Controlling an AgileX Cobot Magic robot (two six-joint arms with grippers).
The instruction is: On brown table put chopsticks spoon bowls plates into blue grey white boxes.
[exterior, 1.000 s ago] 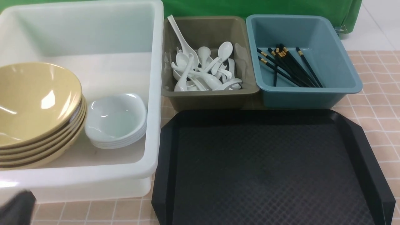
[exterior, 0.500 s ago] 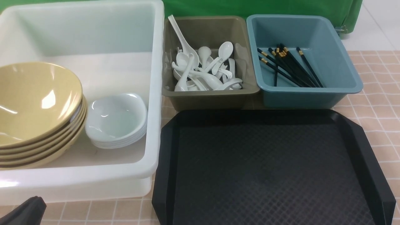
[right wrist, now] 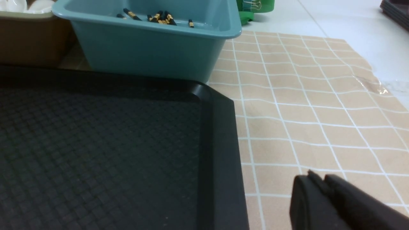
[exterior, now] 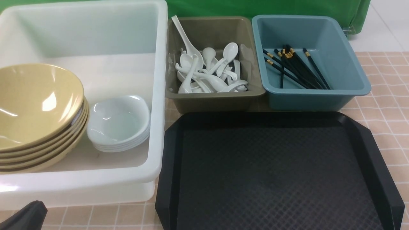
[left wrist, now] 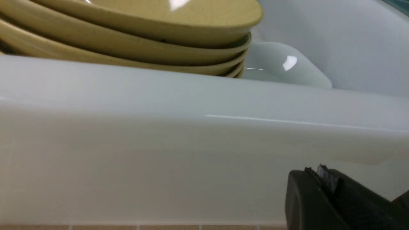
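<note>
Left gripper [left wrist: 322, 179], a black clamp, sits clenched and empty low beside the outer wall of the big translucent white tub [exterior: 153, 95]; the right gripper [right wrist: 319, 185] hangs over the tan tiled surface [right wrist: 313, 127] beside the tray with nothing in it, though I cannot tell how far its jaws stand apart. Everything looks sorted already: the stacked mustard-yellow round bowls [exterior: 38, 102] and small glossy white plates [exterior: 118, 121] lie in the tub, the white soup spoons [exterior: 207, 72] fill the olive-grey rectangular bin [exterior: 214, 97], and the black gold-banded chopsticks [exterior: 294, 67] rest in the teal-blue bin [exterior: 319, 95]. With the black textured tray [exterior: 274, 172] bare, the sorting seems finished, so the next move probably calls only for parking both arms clear of the bins
</note>
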